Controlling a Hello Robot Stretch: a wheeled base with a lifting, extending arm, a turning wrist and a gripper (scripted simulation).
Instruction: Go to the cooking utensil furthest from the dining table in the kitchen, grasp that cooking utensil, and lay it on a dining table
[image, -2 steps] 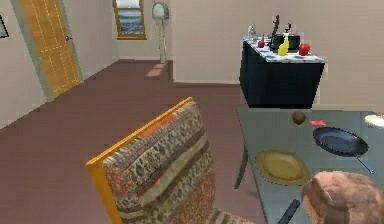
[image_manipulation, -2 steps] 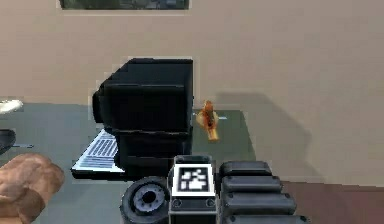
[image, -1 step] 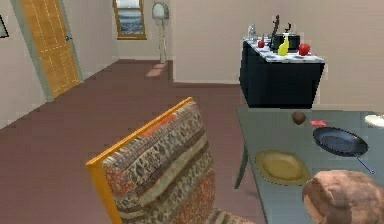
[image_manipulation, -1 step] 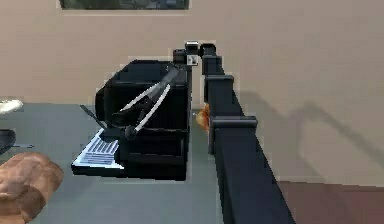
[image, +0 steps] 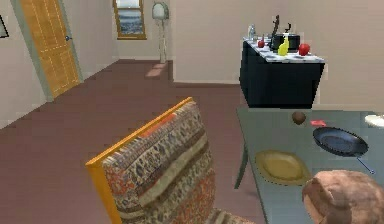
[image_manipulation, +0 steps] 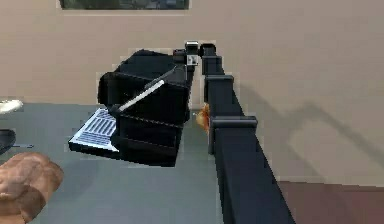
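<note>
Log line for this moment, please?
arm: out over dining table | gripper: near open black laptop | holding: cannot tell | also on table: frying pan, plate

Even, soft light throughout; the arm (image_manipulation: 236, 140) casts a faint grey shadow on the wall (image_manipulation: 322, 60).

Pale beige walls (image: 210, 30) meet a reddish-brown floor (image: 110, 100). On the forward view's left stands a panelled wooden door (image: 50, 45), with a small dark-framed picture (image: 3, 27) at the very edge. The far wall has a window (image: 130, 18), and just beside it is a tall stand (image: 160, 30) with a round head. A black cabinet (image: 280, 85) stands by the right wall. Nearer, a patterned chair (image: 160, 165) with an orange frame sits close beside the grey table (image: 265, 130). In the arm side view, a dark frame (image_manipulation: 125, 4) hangs on the beige wall beyond the table.
</note>
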